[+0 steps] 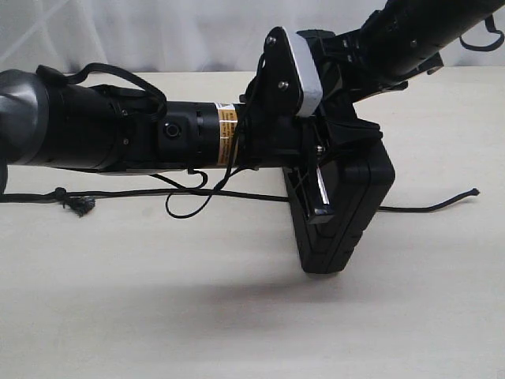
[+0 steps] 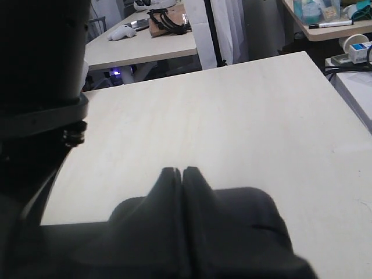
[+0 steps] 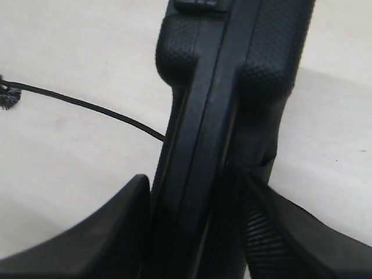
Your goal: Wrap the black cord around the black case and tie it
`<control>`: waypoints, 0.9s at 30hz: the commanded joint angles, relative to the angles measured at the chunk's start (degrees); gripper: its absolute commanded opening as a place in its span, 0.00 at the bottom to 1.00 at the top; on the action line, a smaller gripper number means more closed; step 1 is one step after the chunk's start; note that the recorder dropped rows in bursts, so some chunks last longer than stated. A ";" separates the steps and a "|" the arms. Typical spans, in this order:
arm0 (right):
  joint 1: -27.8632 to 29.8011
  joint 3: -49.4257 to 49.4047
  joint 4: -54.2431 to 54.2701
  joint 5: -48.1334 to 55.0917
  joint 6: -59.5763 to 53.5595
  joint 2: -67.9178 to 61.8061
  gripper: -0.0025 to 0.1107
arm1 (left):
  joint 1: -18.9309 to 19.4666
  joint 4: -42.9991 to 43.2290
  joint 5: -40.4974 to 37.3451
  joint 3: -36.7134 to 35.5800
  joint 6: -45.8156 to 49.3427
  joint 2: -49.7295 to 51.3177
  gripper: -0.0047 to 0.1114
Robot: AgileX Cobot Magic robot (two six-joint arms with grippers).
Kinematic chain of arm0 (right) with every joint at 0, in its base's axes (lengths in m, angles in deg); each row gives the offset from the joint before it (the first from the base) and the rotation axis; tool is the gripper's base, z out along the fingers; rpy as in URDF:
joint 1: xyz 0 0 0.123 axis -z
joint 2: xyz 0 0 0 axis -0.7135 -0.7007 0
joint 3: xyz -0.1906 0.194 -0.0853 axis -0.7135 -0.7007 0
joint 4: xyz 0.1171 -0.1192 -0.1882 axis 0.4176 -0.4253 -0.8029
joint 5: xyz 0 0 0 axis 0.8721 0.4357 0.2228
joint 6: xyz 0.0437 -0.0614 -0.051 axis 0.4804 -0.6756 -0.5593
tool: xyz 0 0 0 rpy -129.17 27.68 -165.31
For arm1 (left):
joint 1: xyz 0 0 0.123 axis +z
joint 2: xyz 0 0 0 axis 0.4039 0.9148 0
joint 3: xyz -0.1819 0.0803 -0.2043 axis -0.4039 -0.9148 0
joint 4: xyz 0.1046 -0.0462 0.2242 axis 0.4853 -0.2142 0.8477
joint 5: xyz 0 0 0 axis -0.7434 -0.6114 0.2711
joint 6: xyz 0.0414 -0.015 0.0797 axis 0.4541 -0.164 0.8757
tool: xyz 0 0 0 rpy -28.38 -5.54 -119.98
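Note:
The black case (image 1: pixel 347 213) stands on edge on the table, tilted, with my right gripper (image 1: pixel 335 146) clamped on its upper end. In the right wrist view the gripper (image 3: pixel 195 177) has one finger on each side of the case (image 3: pixel 209 87). The black cord (image 1: pixel 237 195) lies flat on the table, runs under the case and ends in a frayed tip (image 1: pixel 473 192); its knot (image 1: pixel 79 204) lies at the left. The cord (image 3: pixel 87 104) also shows beside the case. My left gripper (image 2: pixel 182 171) is shut and empty right at the case's side. Its arm (image 1: pixel 158 130) reaches across to the case.
A thin black cable loop (image 1: pixel 189 207) hangs under the left arm, close above the cord. The table's far edge (image 2: pixel 197 67) has other desks and clutter beyond it. A white curtain hangs behind the table in the exterior view.

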 commanded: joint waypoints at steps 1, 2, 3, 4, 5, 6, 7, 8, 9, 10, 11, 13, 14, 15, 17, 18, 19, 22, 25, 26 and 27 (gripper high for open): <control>-0.11 0.02 -0.94 0.15 -0.04 0.09 0.40 | -0.18 2.97 -7.36 -1.04 -0.26 1.33 0.04; -0.11 0.02 -0.94 0.15 -0.04 0.09 0.38 | -0.18 2.97 -7.36 -1.04 -0.26 1.33 0.04; -0.11 0.02 -0.94 0.15 -0.04 0.09 0.34 | -0.18 2.97 -7.36 -1.04 -0.26 1.33 0.04; -0.11 0.02 -0.94 0.20 -0.04 0.09 0.31 | -0.18 2.97 -7.36 -1.04 -0.39 1.33 0.04; -0.11 0.02 -0.94 0.28 -0.04 0.09 0.27 | -0.18 2.97 -7.36 -1.04 -0.39 1.33 0.04; -0.11 0.02 -0.94 0.28 -0.04 0.09 0.22 | -0.18 2.97 -7.36 -1.04 -0.39 1.33 0.04; -0.11 0.02 -0.94 0.28 -0.04 0.09 0.19 | -0.18 2.97 -7.36 -1.04 -0.92 1.33 0.04; -0.11 0.02 -0.94 0.28 -0.04 0.09 0.15 | -0.18 2.97 -7.36 -1.04 -1.51 1.33 0.04; -0.11 0.02 -0.94 0.28 -0.04 0.09 0.11 | -0.18 2.97 -7.36 -1.04 -1.79 1.33 0.04; -0.11 0.02 -0.94 0.28 -0.04 0.09 0.08 | -0.18 2.97 -7.36 -1.04 -1.79 1.33 0.04; -0.11 0.02 -0.94 0.28 -0.04 0.09 0.06 | -0.18 2.97 -7.36 -1.04 -1.79 1.33 0.04; -0.11 0.02 -0.94 0.28 -0.04 0.09 0.06 | -0.18 2.97 -7.36 -1.04 -1.79 1.33 0.04; -0.11 0.02 -0.94 0.28 -0.04 0.09 0.06 | -0.18 2.97 -7.36 -1.04 -1.79 1.33 0.04; -0.11 0.02 -0.94 0.28 -0.04 0.09 0.06 | -0.18 2.97 -7.36 -1.04 -1.79 1.33 0.04; -0.11 0.02 -0.94 0.28 -0.04 0.09 0.06 | -0.18 3.92 -7.36 -1.04 -2.57 1.33 0.04; -0.11 0.02 -0.94 0.28 -0.04 0.09 0.06 | -0.18 5.06 -7.36 -1.04 -3.50 1.19 0.04; -0.11 0.02 -0.94 0.28 -0.04 0.09 0.06 | -0.18 6.76 -7.66 -1.04 -4.33 0.80 0.04; -0.11 0.02 -0.94 0.28 -0.04 0.09 0.06 | -0.18 12.80 -10.74 -1.04 -8.52 -1.28 0.04; -0.11 0.02 -0.94 0.28 -0.04 0.09 0.06 | -0.18 16.79 -16.20 -1.04 -13.73 -3.75 0.04; -0.11 0.02 -0.94 0.28 -0.04 0.09 0.06 | -0.18 18.21 -18.51 -1.04 -15.65 -4.73 0.04; -0.11 0.02 -0.94 0.28 -0.04 0.09 0.06 | -0.18 19.07 -20.24 -1.04 -17.37 -5.50 0.04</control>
